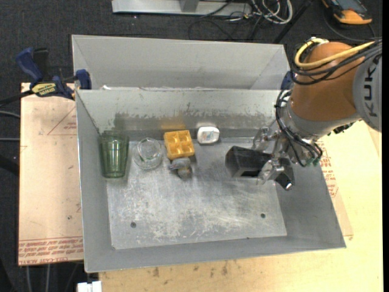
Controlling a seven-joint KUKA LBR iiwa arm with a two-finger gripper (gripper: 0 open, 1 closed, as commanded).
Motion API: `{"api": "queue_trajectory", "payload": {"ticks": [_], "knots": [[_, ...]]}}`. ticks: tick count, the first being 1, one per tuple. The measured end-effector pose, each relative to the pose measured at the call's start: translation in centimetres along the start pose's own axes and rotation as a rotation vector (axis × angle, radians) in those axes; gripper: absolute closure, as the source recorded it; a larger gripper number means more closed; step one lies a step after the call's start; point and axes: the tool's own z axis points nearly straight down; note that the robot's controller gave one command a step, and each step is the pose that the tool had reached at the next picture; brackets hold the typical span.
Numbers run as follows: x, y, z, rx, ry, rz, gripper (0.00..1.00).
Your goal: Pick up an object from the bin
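black boxy thing (244, 162) is seen just beside the gripper (270, 172), right side of the bin (182, 224); grip state can't be told tbh.

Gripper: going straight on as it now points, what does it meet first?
Probably the black block, at whose right edge the gripper points down; depth is unclear, so it may meet the bin floor instead.
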Motion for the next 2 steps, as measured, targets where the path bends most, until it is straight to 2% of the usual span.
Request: {"api": "queue_trajectory", "payload": {"ticks": [1, 2], "knots": [[-0.1, 0.7, 3.0, 0.001, -0.003, -0.112, 1.00], [-4.2, 5.8, -7.1, 0.000, 0.000, 0.009, 1.00]]}}
